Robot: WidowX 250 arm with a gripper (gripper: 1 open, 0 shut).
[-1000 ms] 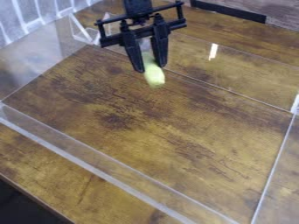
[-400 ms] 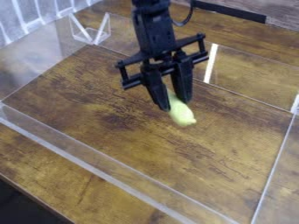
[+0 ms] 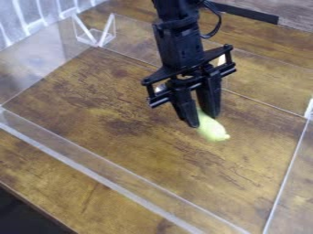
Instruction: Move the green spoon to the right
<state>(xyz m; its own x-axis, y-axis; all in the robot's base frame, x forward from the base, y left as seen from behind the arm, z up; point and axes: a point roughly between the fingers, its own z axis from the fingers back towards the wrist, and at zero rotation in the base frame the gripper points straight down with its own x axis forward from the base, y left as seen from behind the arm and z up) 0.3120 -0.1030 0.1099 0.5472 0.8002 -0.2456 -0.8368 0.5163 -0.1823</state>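
Observation:
The green spoon (image 3: 215, 129) shows its yellow-green handle end, sticking out below the fingers of my black gripper (image 3: 197, 113). The gripper is shut on the spoon and holds it at or just above the wooden table, right of the middle. The spoon's silver bowl is partly hidden behind the fingers. The arm rises from the gripper toward the top of the view.
The wooden tabletop (image 3: 110, 110) is ringed by a low clear plastic wall (image 3: 134, 187), with its right side (image 3: 287, 174) close to the gripper. A small clear stand (image 3: 95, 32) sits at the back left.
The gripper has carried the spoon from the back middle of the table forward and to the right, and lower toward the surface.

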